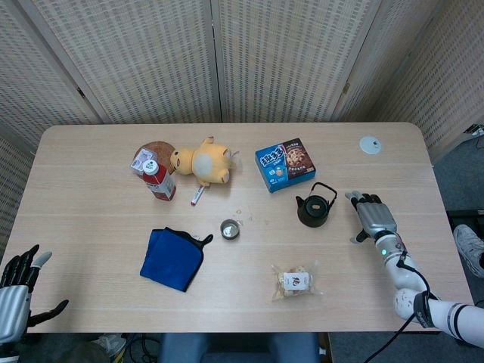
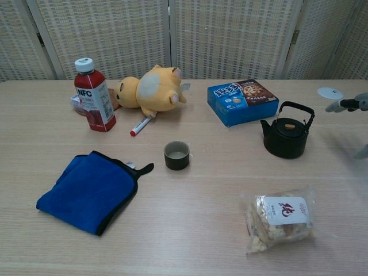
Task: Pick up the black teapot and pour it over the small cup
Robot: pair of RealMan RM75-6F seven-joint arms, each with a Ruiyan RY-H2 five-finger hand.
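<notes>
Teapot [image 2: 285, 136] upright, spout pointing toward cup [image 2: 176, 155].

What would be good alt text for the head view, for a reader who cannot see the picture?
A black teapot stands untouched on a wooden table, with the robot's open right hand just to its right. A small cup sits left of the teapot, among a blue cloth, snack bag, cookie box, plush toy and juice bottle.
</notes>
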